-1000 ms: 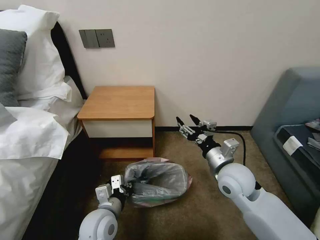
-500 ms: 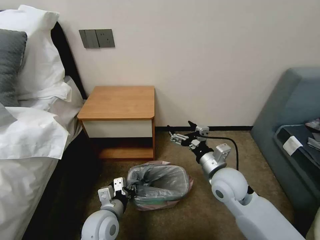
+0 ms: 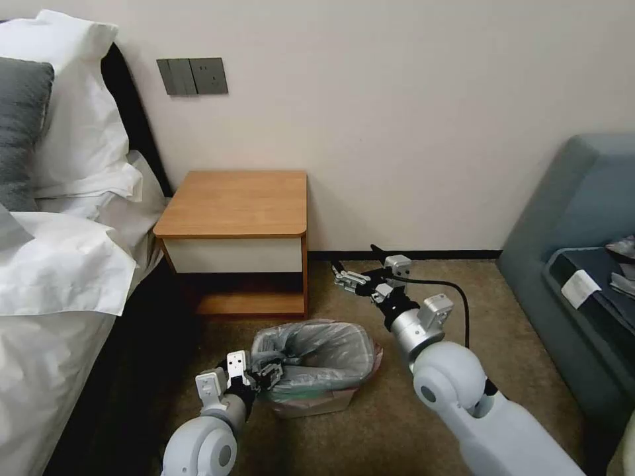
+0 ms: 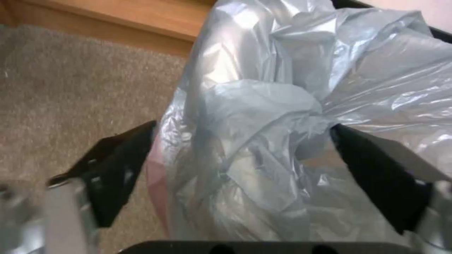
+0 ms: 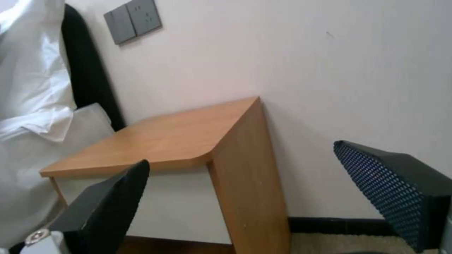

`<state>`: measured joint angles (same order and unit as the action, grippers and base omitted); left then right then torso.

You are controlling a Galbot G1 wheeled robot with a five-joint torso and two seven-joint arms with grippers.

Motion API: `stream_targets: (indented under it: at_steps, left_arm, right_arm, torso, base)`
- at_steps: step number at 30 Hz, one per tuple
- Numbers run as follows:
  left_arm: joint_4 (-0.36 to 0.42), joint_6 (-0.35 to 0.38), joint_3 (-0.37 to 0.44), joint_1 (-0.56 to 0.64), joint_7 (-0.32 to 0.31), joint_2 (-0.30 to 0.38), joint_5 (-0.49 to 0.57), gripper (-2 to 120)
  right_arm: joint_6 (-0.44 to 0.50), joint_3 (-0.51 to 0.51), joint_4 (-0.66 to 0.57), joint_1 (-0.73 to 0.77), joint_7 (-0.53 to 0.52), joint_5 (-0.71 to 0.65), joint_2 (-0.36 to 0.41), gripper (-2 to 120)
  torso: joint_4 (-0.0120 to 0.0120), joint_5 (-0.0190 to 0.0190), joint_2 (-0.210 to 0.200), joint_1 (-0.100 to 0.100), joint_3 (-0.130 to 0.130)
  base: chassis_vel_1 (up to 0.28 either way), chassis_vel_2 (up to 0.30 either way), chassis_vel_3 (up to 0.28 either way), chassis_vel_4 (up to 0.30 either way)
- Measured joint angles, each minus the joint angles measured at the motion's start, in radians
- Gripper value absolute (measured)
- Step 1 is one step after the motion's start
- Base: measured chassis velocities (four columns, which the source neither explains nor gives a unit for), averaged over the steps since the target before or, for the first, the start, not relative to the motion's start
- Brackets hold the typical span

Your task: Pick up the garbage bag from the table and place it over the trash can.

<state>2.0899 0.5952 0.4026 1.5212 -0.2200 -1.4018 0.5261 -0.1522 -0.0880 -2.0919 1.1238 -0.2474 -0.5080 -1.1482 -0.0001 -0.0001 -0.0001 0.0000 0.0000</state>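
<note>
On the carpet, one garbage bag (image 3: 317,354) lines one trash can (image 3: 311,402); both tools spread

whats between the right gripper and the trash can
Bare carpet, in the head view. The open right gripper hangs above the floor beyond the trash can, beside the table, touching neither.

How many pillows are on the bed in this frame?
2, both at the head of the bed: a white pillow propped against the dark headboard, and a grey pillow in front of it, cut off by the picture's edge. Others may lie beyond that edge.
</note>
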Motion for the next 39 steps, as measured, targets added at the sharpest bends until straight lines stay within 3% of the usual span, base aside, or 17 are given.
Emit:
stream_targets:
  at_steps: [7, 11, 12, 14, 16, 17, 20, 27, 39]
  left_arm:
    - [0.005, -0.041, 0.005, 0.011, 0.027, 0.005, -0.024, 111]
    - [0.011, -0.208, 0.005, 0.029, 0.066, 0.004, -0.144, 115]
    - [0.011, -0.208, 0.005, 0.029, 0.066, 0.004, -0.144, 115]
    - [-0.013, -0.339, 0.013, 0.028, 0.079, 0.001, -0.254, 115]
    - [-0.074, -0.578, 0.030, 0.020, 0.077, -0.003, -0.404, 113]
    - [-0.074, -0.578, 0.030, 0.020, 0.077, -0.003, -0.404, 113]
    - [-0.120, -0.720, 0.042, 0.021, 0.060, -0.001, -0.509, 109]
    - [-0.154, -0.766, 0.048, 0.038, -0.006, 0.004, -0.518, 101]
    - [-0.155, -0.762, 0.048, 0.040, -0.011, 0.003, -0.514, 100]
  right_arm:
    - [0.009, 0.001, 0.002, 0.026, 0.001, 0.018, -0.017, 100]
    - [0.015, -0.002, 0.003, 0.062, 0.003, 0.055, -0.032, 100]
    - [0.015, -0.002, 0.003, 0.062, 0.003, 0.055, -0.032, 100]
    - [0.020, -0.008, 0.003, 0.092, -0.002, 0.093, -0.045, 100]
    - [0.052, -0.026, 0.013, 0.155, -0.005, 0.191, -0.070, 100]
    - [0.052, -0.026, 0.013, 0.155, -0.005, 0.191, -0.070, 100]
    - [0.138, -0.075, 0.066, 0.248, -0.035, 0.360, -0.112, 100]
    - [0.233, -0.140, 0.116, 0.331, -0.014, 0.453, -0.146, 100]
    - [0.236, -0.142, 0.117, 0.331, -0.008, 0.453, -0.145, 100]
  torso:
    - [0.0000, 0.0000, 0.000, 0.000, 0.000]
    - [0.0002, 0.0000, 0.000, 0.000, 0.000]
    - [0.0002, 0.0000, 0.000, 0.000, 0.000]
    - [0.0002, 0.0001, 0.000, 0.000, 0.000]
    - [0.0002, 0.0000, 0.000, 0.000, 0.000]
    - [0.0002, 0.0000, 0.000, 0.000, 0.000]
    - [-0.0003, 0.0001, 0.000, 0.000, 0.000]
    - [0.0000, 0.0000, 0.000, 0.000, 0.000]
    - [0.0001, 0.0001, 0.000, 0.000, 0.000]
  base:
    - [0.000, 0.000, 0.000, 0.000]
    - [0.000, 0.000, 0.000, 0.000]
    - [0.000, 0.000, 0.000, 0.000]
    - [0.000, 0.000, 0.000, 0.000]
    - [0.000, 0.000, 0.000, 0.000]
    - [0.000, 0.000, 0.000, 0.000]
    - [0.000, 0.000, 0.000, 0.000]
    - [0.000, 0.000, 0.000, 0.000]
    - [0.000, 0.000, 0.000, 0.000]
